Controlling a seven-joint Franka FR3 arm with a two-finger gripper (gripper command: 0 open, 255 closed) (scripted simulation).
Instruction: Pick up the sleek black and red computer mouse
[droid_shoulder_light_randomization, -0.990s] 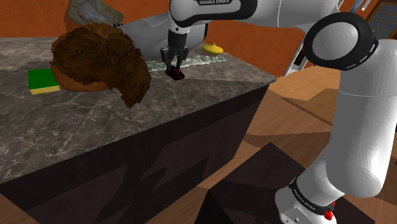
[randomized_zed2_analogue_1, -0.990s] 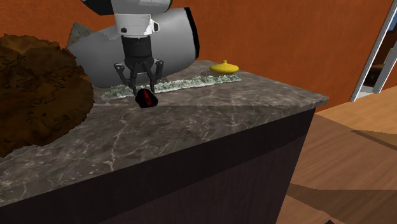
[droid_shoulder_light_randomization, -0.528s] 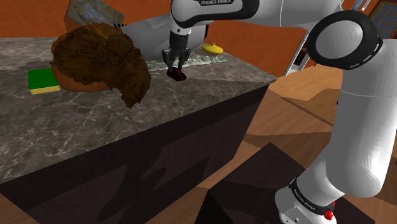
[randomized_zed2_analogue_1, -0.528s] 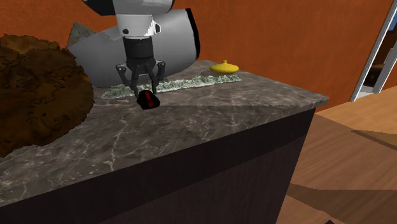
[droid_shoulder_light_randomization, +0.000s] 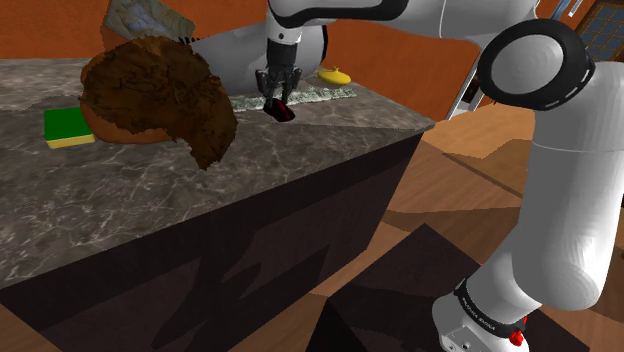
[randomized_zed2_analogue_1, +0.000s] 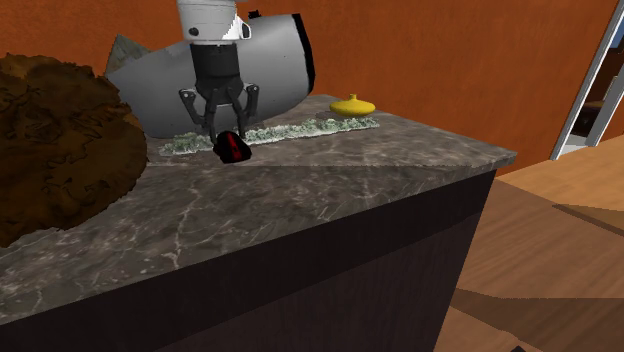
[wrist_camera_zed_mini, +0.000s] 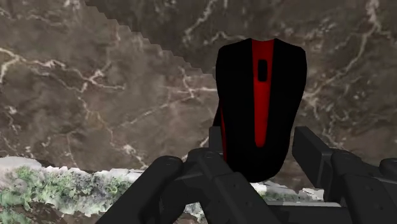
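Mouse (droid_shoulder_light_randomization: 281, 110) pinched by the gripper (droid_shoulder_light_randomization: 277, 100) at the counter (droid_shoulder_light_randomization: 150, 200)
In the shoulder view a sponge (droid_shoulder_light_randomization: 68, 128) lies at 8 o'clock of a brown heap (droid_shoulder_light_randomization: 160, 100); at the heap's 3 o'clock the two fingers clasp the black and red mouse, just beside a green strip (droid_shoulder_light_randomization: 325, 93), and a yellow thing (droid_shoulder_light_randomization: 333, 74) sits at the mouse's 2 o'clock

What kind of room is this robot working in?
Probably a kitchen in a house: a long dark marbled counter, a green and yellow sponge lying on it, and a wooden floor beside orange walls.
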